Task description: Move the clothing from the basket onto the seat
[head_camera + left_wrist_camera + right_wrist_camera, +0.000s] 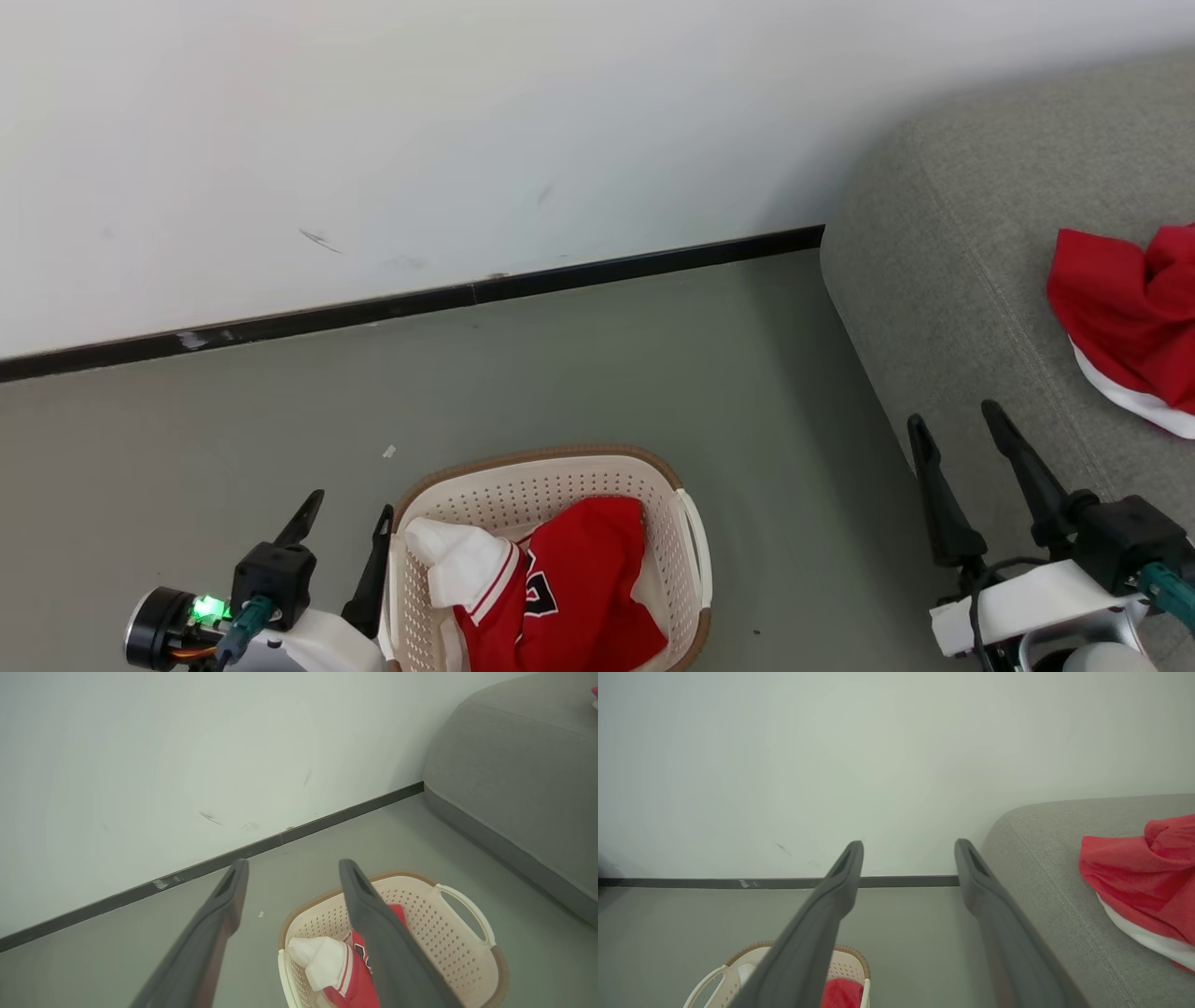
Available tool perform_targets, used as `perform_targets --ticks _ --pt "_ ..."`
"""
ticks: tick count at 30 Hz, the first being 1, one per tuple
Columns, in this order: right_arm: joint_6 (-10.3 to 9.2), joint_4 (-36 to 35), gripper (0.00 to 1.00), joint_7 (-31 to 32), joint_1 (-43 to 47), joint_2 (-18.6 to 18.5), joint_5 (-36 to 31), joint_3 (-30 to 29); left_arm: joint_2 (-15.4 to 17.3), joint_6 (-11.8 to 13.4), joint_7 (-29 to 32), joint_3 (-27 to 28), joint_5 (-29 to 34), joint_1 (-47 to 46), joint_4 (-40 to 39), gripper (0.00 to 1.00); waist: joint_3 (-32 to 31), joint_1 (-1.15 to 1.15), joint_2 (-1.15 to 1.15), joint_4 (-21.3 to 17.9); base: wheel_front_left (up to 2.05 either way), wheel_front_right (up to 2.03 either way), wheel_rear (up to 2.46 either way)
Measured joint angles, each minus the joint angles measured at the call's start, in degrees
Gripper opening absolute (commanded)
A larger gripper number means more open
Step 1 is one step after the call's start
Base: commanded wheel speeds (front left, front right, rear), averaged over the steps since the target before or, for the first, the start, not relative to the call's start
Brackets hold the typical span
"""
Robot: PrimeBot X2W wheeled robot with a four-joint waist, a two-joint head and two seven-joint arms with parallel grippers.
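A cream basket (686,541) with a brown rim stands on the floor at the lower middle. Inside it lies a red garment (579,588) with white bands and a dark emblem, also seen in the left wrist view as the garment (362,975) in the basket (448,952). A second red garment (1125,317) lies on the grey seat (952,271) at the right, and the right wrist view shows that garment (1139,882) too. My left gripper (345,521) is open just left of the basket. My right gripper (957,420) is open over the seat's front edge, holding nothing.
A white wall with a black skirting board (420,303) runs behind the basket. Grey-green floor (579,373) lies between basket, wall and seat. The seat's rounded corner (1017,826) sits close to the wall.
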Motion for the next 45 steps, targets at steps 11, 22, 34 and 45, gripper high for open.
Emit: perform_targets --ticks 11,22,34,45 --pt "0.00 -3.55 1.00 0.00 -2.94 0.03 -0.58 -2.42 -2.14 -2.79 3.52 -5.57 2.35 -5.29 7.49 1.00 5.68 0.00 0.00 -2.07 0.00 0.00 0.00" --pt "0.00 -6.55 1.00 0.00 -7.24 0.04 -1.45 -3.70 -4.36 -4.28 4.70 -8.70 4.76 -10.31 15.80 1.00 12.82 0.00 0.00 -4.75 0.00 0.00 0.00" --pt "0.00 -6.72 1.00 0.00 -14.44 0.03 0.20 -4.53 -5.37 -4.79 4.38 -8.24 4.71 -14.93 20.76 1.00 20.17 0.00 0.00 -7.01 0.00 0.00 0.00" --pt "0.00 -5.14 1.00 0.00 -22.12 0.01 0.68 -3.96 -5.69 -4.80 3.76 -8.10 5.20 -20.69 23.94 1.00 26.40 0.01 0.00 -8.43 0.00 0.00 0.00"
